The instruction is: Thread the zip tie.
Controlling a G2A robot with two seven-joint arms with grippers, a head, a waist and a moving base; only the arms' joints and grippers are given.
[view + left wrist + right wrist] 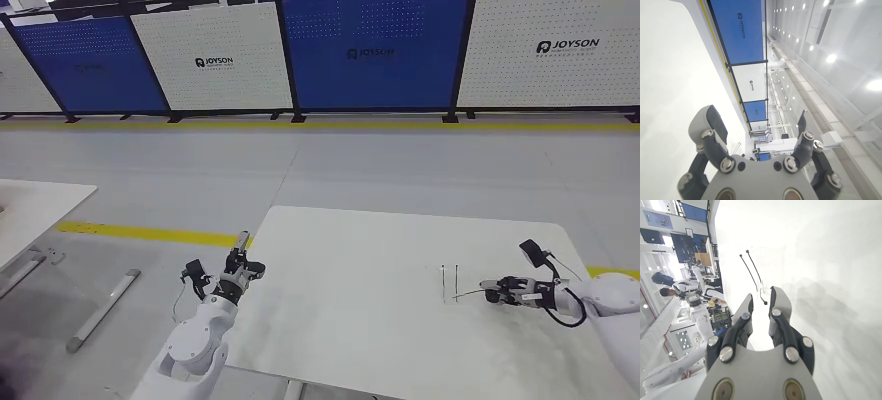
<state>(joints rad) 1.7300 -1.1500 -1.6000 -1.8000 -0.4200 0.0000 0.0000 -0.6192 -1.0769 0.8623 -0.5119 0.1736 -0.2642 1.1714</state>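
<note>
Right hand (762, 293) open, zip ties (753, 269) on table (810, 256)

table (380, 250): panel wall (380, 50) ranged behind; second table (30, 200) stood off to left.
two zip ties (753, 266): laid side by side on right part of table, parallel, not touching.
third zip tie (765, 302): laid crosswise just beside near ends of pair, head placed between parted fingers of right gripper (762, 298); contact not determinable.
right gripper: held low, just right of pair.
left gripper (241, 242): held at table's left edge, well apart from all ties.
</note>
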